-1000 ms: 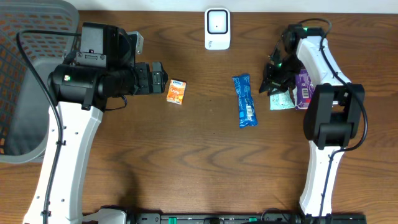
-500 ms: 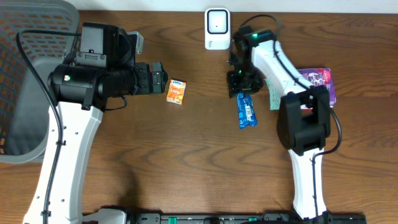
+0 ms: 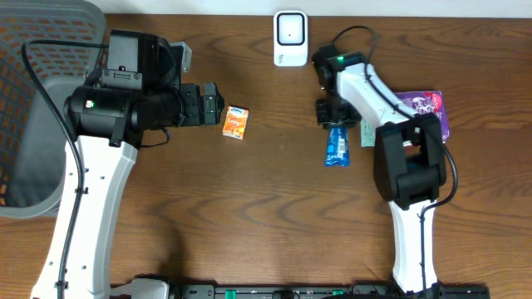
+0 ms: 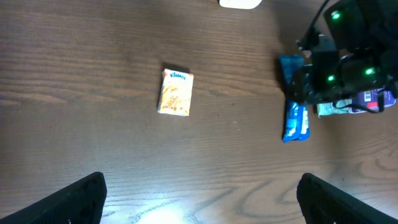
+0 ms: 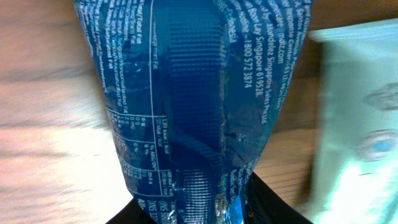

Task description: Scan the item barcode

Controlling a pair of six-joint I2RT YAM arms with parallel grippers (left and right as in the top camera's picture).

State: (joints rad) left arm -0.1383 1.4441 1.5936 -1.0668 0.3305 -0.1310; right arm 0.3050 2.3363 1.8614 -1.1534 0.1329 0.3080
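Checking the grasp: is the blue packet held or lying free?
Held. The wrist view shows the packet with its end pinched in the right gripper; overhead, that gripper covers its top end.

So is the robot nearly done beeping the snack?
Not yet. Done: the right pincer grips the blue packet by one end. In hand: the pickup; whether it is off the table I cannot tell. Left: take it to the white scanner and scan it. The left pincer is open.
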